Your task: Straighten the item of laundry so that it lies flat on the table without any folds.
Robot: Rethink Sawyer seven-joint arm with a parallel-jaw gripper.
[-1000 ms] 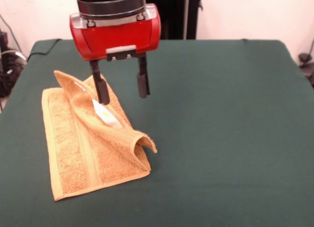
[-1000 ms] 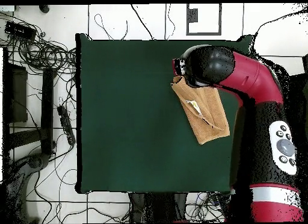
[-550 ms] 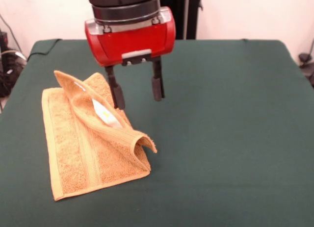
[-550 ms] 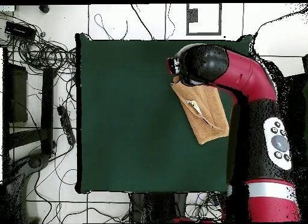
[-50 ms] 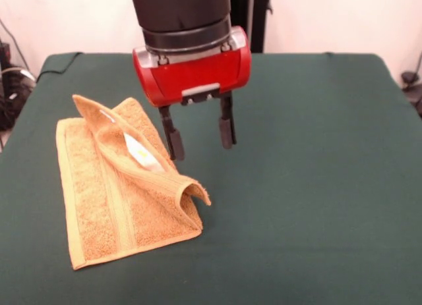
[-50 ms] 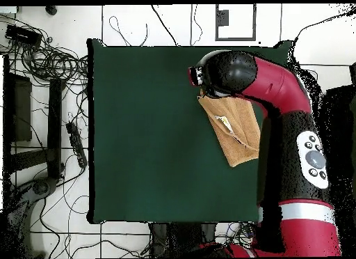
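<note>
Front view shows the claw (image 5: pixel 200 135) hanging from its red housing with its two black fingers (image 5: pixel 174 139) spread wide apart and nothing between them. The finger nearer the towel (image 5: pixel 125 186) hovers just beside the towel's raised fold; it does not touch the cloth. The other finger hangs over bare green cloth.

One orange-tan terry towel lies on the desk (image 5: pixel 310 186), and it is not flat. Its lower layer rests spread on the green cover, while an upper flap is folded diagonally across it, forming a ridge that ends in a lifted, curled corner on the side toward the claw. A small white tag (image 5: pixel 142 153) shows on the folded flap, just beside the nearer finger.

Overhead view shows the same single towel (image 6: pixel 236 134) as a slanted shape near one long edge of the desk (image 6: pixel 153 131), partly under the red and black arm (image 6: pixel 278 82). Around the desk the floor is pale tile, with a tangle of black cables (image 6: pixel 49 61) well away from the towel, beyond the desk's opposite side.
</note>
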